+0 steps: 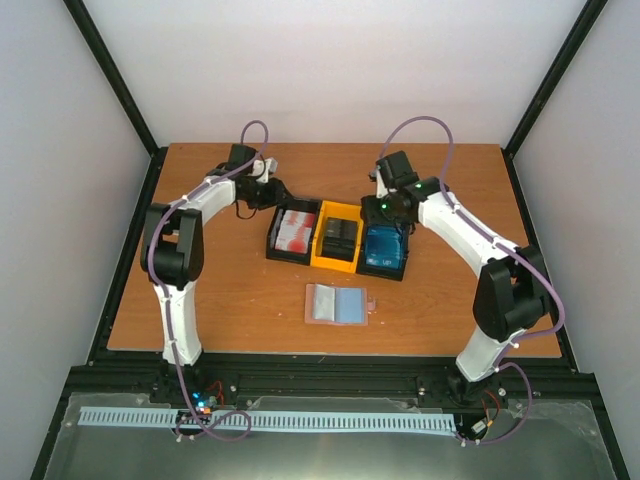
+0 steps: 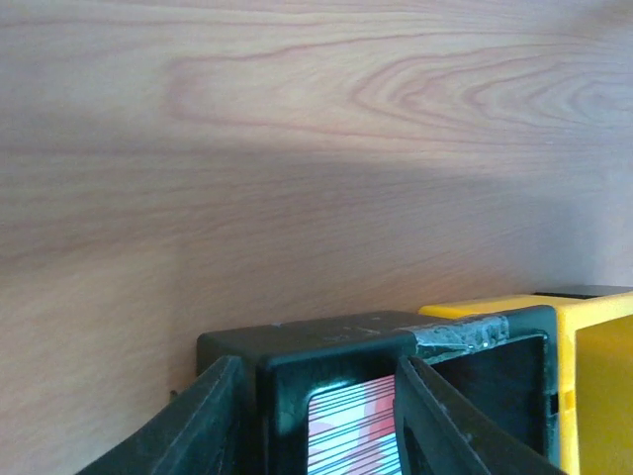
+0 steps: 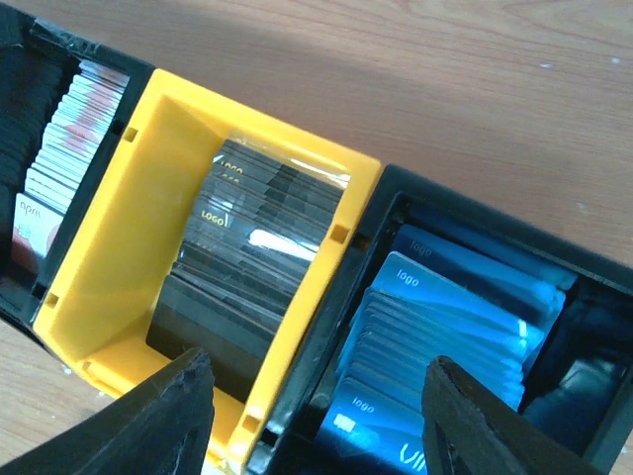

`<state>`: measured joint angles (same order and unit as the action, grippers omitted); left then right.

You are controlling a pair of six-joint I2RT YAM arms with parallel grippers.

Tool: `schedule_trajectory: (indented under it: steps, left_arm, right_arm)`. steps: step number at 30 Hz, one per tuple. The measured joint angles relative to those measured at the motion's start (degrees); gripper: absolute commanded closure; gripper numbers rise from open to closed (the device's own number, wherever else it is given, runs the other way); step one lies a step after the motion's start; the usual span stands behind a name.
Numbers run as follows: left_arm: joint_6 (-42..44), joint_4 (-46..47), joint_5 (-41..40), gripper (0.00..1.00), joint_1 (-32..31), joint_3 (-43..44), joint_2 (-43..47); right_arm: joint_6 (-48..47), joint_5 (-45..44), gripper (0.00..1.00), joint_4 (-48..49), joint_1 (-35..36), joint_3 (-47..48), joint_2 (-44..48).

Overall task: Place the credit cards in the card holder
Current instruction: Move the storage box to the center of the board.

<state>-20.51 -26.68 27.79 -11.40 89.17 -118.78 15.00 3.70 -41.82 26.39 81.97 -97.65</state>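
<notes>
Credit cards [image 3: 435, 336] sit in overlapping rows sorted by colour: red-and-white in one black bin [image 2: 297, 346], dark in the yellow bin [image 3: 129, 228], blue in the other black bin [image 3: 475, 213]. I judge them light, stiff and slick, best pinched singly across the faces at an exposed top edge. My right pincer [image 3: 318, 366] hangs spread wide over the dark and blue rows, pinching nothing. My left pincer [image 2: 316, 371] is spread across the red-and-white bin's corner, and the card holder [image 1: 338, 303] lies open on the table [image 2: 297, 148], well apart.
</notes>
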Motion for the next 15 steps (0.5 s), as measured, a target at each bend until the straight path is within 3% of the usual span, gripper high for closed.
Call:
schedule_trajectory:
  steps: [5,8,12,15]
  left_arm:
    - [1.0,-0.2,5.5,0.57,-1.3,7.5,-6.1]
    - [1.2,0.0,8.3,0.57,-2.4,11.4,-9.4]
    - [0.9,1.0,12.4,0.57,-3.6,12.6,-11.0]
    - [0.0,1.2,14.1,0.51,-4.4,12.6,-11.2]
  right_arm:
    - [-4.3,5.2,0.42,-0.7,-4.4,-0.5,0.0]
    - [-6.4,8.9,0.47,-0.9,-4.3,-0.5,0.0]
    - [-8.6,12.5,0.49,-1.0,-3.6,-0.4,-0.1]
    - [-10.6,14.0,0.50,-1.7,-2.8,0.6,-1.1]
